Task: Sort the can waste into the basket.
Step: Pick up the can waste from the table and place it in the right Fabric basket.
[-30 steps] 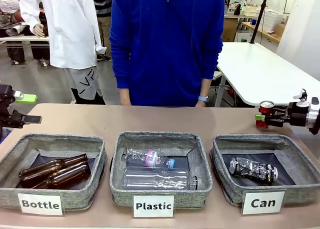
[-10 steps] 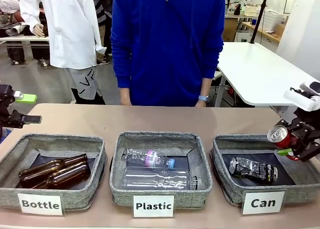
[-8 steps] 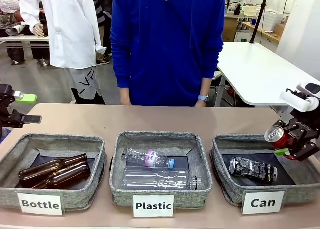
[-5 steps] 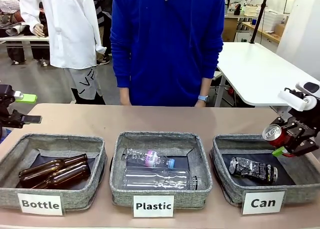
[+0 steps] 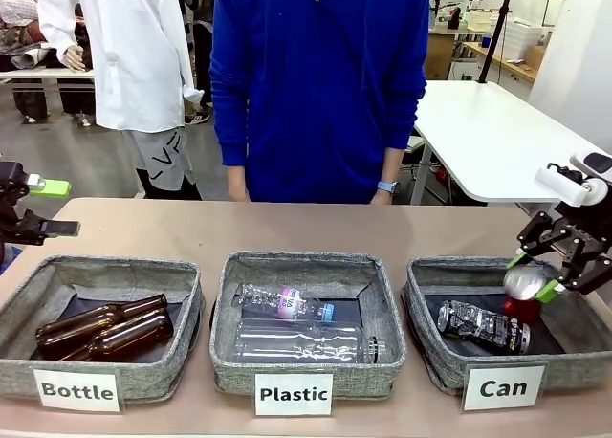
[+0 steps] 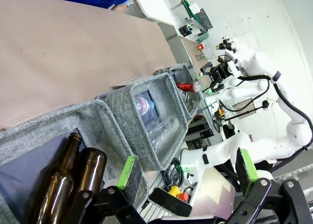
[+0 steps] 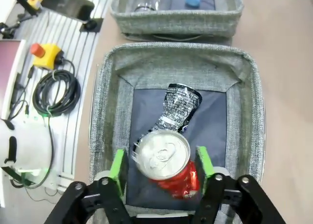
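The crushed red can with its silver top is blurred, dropping out of my right gripper over the right half of the grey "Can" basket. From the right wrist, the red can sits between the spread green pads with small gaps on both sides, above the basket's dark floor. The black can lies on that floor; it also appears as the black can under the red one. My left gripper hovers open and empty at the table's left edge.
The "Plastic" basket with clear bottles stands in the middle, and the "Bottle" basket with two brown bottles at left. A person in a blue top stands at the far side. Bare tabletop lies behind the baskets.
My right gripper carried the red can in over the "Can" basket, then its jaws spread. The can has slipped free and is falling into the basket. The left arm stayed still.
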